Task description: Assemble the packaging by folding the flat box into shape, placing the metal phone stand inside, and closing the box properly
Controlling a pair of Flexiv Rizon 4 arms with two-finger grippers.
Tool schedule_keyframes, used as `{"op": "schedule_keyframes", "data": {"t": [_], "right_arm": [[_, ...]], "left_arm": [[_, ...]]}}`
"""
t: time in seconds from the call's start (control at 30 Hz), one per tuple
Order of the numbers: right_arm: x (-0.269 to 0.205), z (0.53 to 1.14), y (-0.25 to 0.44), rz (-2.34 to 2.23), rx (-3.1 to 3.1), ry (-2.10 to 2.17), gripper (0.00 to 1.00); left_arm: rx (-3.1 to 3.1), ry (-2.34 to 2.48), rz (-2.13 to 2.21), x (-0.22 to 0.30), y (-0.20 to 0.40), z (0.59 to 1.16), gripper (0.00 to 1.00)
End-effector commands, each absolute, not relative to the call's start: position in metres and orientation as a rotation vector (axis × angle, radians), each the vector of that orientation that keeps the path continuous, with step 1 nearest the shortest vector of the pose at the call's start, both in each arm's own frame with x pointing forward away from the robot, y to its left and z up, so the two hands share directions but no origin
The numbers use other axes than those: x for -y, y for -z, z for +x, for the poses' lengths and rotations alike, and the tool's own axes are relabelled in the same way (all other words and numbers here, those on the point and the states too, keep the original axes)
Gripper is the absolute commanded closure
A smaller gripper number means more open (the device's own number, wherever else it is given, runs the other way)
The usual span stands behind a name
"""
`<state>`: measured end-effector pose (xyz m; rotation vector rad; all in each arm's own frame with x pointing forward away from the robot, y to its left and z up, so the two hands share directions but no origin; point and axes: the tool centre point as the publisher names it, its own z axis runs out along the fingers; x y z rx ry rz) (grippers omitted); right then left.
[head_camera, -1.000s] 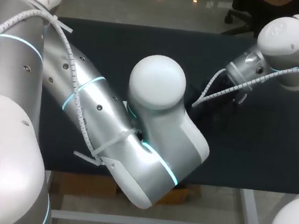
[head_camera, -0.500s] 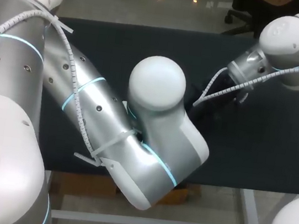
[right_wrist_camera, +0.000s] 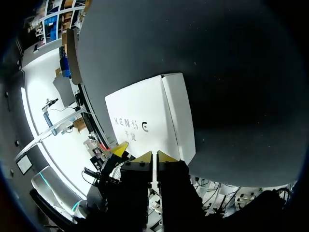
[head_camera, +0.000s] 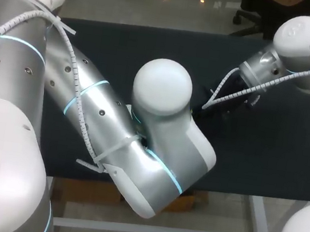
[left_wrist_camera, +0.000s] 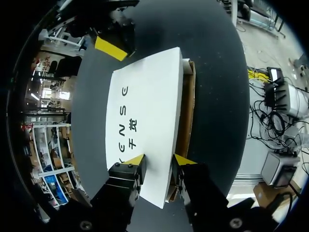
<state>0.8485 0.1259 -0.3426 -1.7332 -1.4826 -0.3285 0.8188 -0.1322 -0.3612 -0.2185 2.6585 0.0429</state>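
A white box (left_wrist_camera: 145,106) with dark print on its top lies on the black table (head_camera: 113,46), brown cardboard showing along one side. My left gripper (left_wrist_camera: 159,160) is part open at the box's near end, one finger on the white top and the other against the brown side. My right gripper (right_wrist_camera: 154,155) is shut, its yellow tips together at the opposite edge of the box (right_wrist_camera: 145,121). One right yellow fingertip (left_wrist_camera: 112,47) shows at the box's far end. In the head view my left arm (head_camera: 140,137) hides the box. No metal phone stand is in view.
My right arm (head_camera: 303,50) comes in over the table's far right part. Bare black tabletop lies around the box on most sides in both wrist views.
My right gripper's fingers have come together. The right arm has shifted slightly to the right in the head view. The left arm has not moved.
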Motion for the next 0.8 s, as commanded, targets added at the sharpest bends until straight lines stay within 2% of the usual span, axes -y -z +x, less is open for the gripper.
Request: {"op": "schedule_keyframes", "data": {"t": [0.03,0.8], "right_arm": [[-0.121,0.839,0.334,-1.74,1.498,0.368,1.0],[-0.14,0.818,0.341,-1.701,1.576,0.367,1.0]], "left_arm": [[-2.654,-0.049,-0.22,0.134,0.364,0.817,0.64],[-2.655,-0.049,-0.22,0.134,0.364,0.818,0.64]]}}
